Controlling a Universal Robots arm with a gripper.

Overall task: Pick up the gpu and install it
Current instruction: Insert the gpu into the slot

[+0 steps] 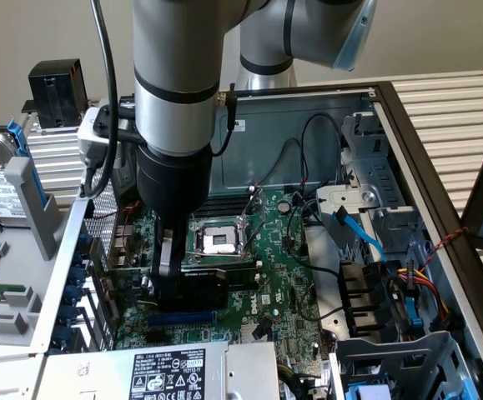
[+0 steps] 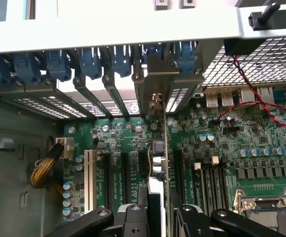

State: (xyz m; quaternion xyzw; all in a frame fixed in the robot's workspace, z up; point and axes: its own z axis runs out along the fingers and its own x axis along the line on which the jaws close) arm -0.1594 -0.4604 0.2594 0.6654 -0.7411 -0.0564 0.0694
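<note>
The gripper (image 1: 173,279) was clenched on the gpu (image 1: 212,283), which stood on edge low over the motherboard (image 1: 283,275), at about 6 o'clock from the CPU socket (image 1: 218,242). I judged the pick-up done and the seating not yet confirmed. In the wrist view the card (image 2: 158,148) pointed to the slot brackets (image 2: 133,74) at 12 o'clock. The arm (image 1: 178,100) hung vertical, wrist straight down

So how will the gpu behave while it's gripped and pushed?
The gpu is probably stiff: a flat board under a black shroud. Likely light, being small beside the motherboard. Standing on edge in the pincer, it could tilt if pushed unevenly.
</note>
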